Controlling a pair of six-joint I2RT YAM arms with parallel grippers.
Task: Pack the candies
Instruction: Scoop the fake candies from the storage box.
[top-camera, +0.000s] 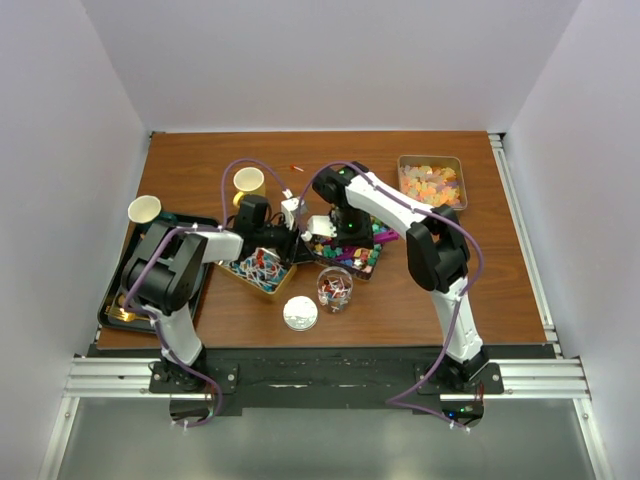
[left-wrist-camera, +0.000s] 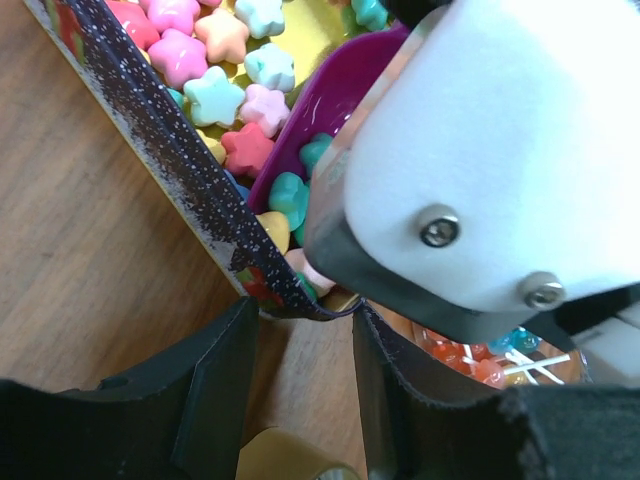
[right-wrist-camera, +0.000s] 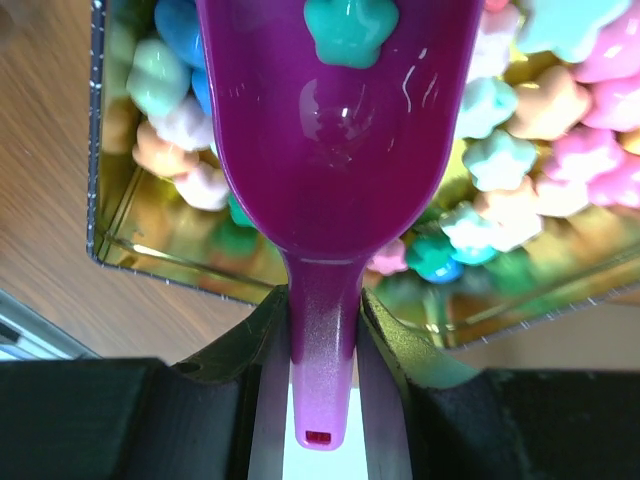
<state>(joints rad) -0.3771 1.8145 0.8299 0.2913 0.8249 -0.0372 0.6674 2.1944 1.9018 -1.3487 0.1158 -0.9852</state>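
Note:
My right gripper (top-camera: 337, 228) (right-wrist-camera: 322, 330) is shut on the handle of the purple scoop (right-wrist-camera: 335, 130). The scoop holds one teal star-shaped candy (right-wrist-camera: 350, 25) over the dark tin (top-camera: 372, 262) of multicoloured star candies (right-wrist-camera: 520, 160). My left gripper (top-camera: 292, 236) (left-wrist-camera: 300, 335) is open, its fingertips on either side of that tin's near corner (left-wrist-camera: 300, 305). Wrapped red, blue and white candies fill a second tin (top-camera: 258, 268). Some are in the glass jar (top-camera: 334, 288). Orange-pink pieces fill the tin (top-camera: 432, 182) at the back right.
A white lid (top-camera: 300, 314) lies in front of the jar. A yellow cup (top-camera: 249, 182) stands behind the tins. A paper cup (top-camera: 145, 209) stands at the left, above a black tray (top-camera: 112, 300). The two grippers are close together over the tins.

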